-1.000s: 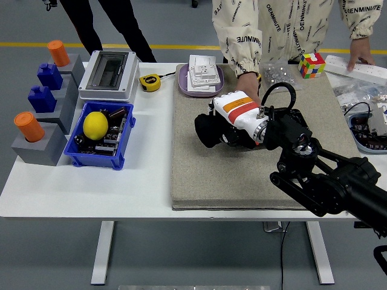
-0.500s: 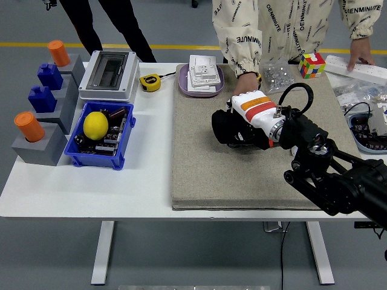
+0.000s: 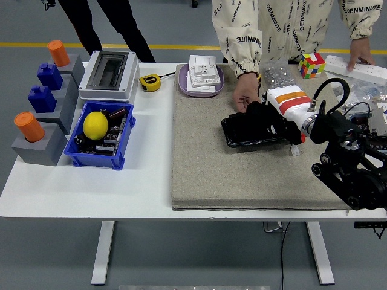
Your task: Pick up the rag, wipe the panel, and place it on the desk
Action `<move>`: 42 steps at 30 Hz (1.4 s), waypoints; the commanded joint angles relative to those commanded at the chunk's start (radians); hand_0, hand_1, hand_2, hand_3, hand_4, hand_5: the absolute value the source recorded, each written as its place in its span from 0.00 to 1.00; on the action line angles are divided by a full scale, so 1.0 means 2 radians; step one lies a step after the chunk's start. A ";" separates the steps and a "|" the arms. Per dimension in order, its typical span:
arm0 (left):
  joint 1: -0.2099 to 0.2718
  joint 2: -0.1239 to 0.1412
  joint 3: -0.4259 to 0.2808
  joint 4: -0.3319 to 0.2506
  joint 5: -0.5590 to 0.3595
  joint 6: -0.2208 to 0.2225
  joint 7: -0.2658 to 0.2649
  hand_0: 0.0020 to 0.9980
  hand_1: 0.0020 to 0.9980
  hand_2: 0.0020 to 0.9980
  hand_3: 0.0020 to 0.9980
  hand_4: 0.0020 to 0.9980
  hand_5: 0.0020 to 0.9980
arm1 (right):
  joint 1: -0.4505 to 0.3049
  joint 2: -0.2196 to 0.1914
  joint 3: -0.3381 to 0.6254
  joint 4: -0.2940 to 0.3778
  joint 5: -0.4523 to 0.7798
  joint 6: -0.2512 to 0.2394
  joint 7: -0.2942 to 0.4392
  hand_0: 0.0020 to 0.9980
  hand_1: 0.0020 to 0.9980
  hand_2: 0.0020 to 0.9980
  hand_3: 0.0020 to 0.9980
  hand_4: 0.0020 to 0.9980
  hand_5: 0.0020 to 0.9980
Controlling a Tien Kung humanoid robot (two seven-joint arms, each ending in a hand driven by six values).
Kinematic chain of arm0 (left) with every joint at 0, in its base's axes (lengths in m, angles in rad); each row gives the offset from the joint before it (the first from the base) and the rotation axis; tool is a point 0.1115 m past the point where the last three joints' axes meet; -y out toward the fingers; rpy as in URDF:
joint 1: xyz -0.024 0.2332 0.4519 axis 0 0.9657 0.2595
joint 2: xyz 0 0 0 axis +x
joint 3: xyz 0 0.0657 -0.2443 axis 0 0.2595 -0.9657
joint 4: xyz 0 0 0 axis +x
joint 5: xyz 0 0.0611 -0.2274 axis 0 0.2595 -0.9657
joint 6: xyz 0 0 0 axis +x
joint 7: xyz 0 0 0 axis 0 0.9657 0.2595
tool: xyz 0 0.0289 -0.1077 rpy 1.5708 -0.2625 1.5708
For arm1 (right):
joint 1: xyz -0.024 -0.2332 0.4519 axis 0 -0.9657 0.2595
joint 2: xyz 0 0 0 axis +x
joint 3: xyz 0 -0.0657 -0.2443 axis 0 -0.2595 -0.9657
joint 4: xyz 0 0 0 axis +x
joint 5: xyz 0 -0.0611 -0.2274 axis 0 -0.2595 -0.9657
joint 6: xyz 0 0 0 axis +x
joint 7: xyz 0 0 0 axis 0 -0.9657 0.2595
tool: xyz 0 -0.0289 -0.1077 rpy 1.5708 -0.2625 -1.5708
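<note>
One grey felt mat [image 3: 199, 175] covers the right part of the white table [image 3: 84, 187], and the black panel [image 3: 242, 134] lies flat near its middle, a person's hand [image 3: 246, 92] touching its far-left edge. Right hand [image 3: 275, 118], white-gloved with black fingers, lies palm-down on the panel's right half; the black rag is bunched in its fingers, pressed on the panel. For a good wipe: keep the palm flat, pressure even, strokes inside the panel's edges, without shoving it off the mat.
</note>
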 joint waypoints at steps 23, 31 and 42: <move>0.000 -0.002 -0.003 0.000 0.000 0.000 -0.001 0.64 0.69 0.73 0.57 0.59 0.47 | -0.026 -0.057 0.052 -0.025 -0.009 0.005 0.003 0.22 0.36 0.44 0.41 1.00 0.05; 0.000 -0.002 -0.002 0.000 -0.001 0.000 -0.001 0.64 0.69 0.72 0.57 0.59 0.47 | -0.026 -0.052 0.048 -0.021 -0.009 0.004 0.003 0.22 0.36 0.44 0.41 1.00 0.05; -0.001 -0.001 -0.001 0.000 -0.002 0.000 -0.001 0.64 0.69 0.72 0.57 0.59 0.47 | -0.014 -0.034 0.034 -0.014 -0.008 0.004 0.001 0.22 0.36 0.44 0.41 0.99 0.05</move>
